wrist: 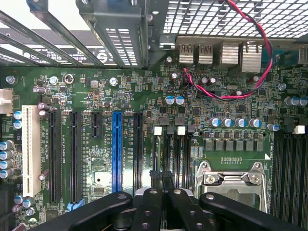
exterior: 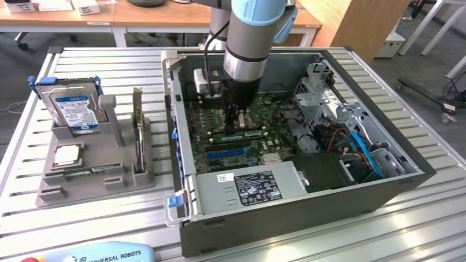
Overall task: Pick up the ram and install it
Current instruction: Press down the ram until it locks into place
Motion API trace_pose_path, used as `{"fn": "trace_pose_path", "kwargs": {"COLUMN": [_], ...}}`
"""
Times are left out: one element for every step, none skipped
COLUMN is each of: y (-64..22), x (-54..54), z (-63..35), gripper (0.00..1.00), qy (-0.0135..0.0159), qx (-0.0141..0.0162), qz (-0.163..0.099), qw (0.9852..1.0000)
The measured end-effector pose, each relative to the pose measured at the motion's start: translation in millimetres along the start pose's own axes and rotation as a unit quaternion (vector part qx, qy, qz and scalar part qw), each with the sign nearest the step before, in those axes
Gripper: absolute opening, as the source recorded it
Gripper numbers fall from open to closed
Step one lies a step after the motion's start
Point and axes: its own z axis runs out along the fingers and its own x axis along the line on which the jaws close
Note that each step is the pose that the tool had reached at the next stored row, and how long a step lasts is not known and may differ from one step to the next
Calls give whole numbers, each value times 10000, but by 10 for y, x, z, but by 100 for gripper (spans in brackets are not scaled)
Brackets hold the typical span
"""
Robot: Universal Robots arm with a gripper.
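Slatted table point(exterior: 109, 218) bears open case point(exterior: 407, 180); shut tool point(wrist: 162, 185) over motherboard point(wrist: 144, 96).

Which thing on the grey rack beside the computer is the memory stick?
Left of the open black computer case in the exterior view stands a grey plastic rack. Along its near edge, just in front of the square silver processor chip, lies the ram: a thin, narrow green stick, unlike the big upright silver hard drive behind.
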Motion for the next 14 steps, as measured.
{"fn": "trace_pose_path", "kwargs": {"y": [0, 0, 0, 0, 0, 0, 0, 0, 0, 0, 0, 0, 0, 0], "x": [0, 0, 0, 0, 0, 0, 0, 0, 0, 0, 0, 0, 0, 0], "z": [0, 0, 1, 1, 1, 1, 2, 2, 3, 4, 4, 4, 4, 4], "gripper": [10, 10, 10, 10, 10, 10, 10, 10, 10, 10, 10, 10, 10, 10], "qy": [0, 1, 1, 1, 1, 1, 0, 0, 0, 0, 0, 0, 0, 0], "qx": [0, 0, -1, 0, -1, 0, 0, 0, 0, -1, 0, -1, 0, 0], "qz": [0, 0, 0, 0, 0, 0, 0, 0, 0, 0, 0, 0, 0, 0], "qw": [10000, 10000, 10000, 10000, 10000, 10000, 10000, 10000, 10000, 10000, 10000, 10000, 10000, 10000]}}
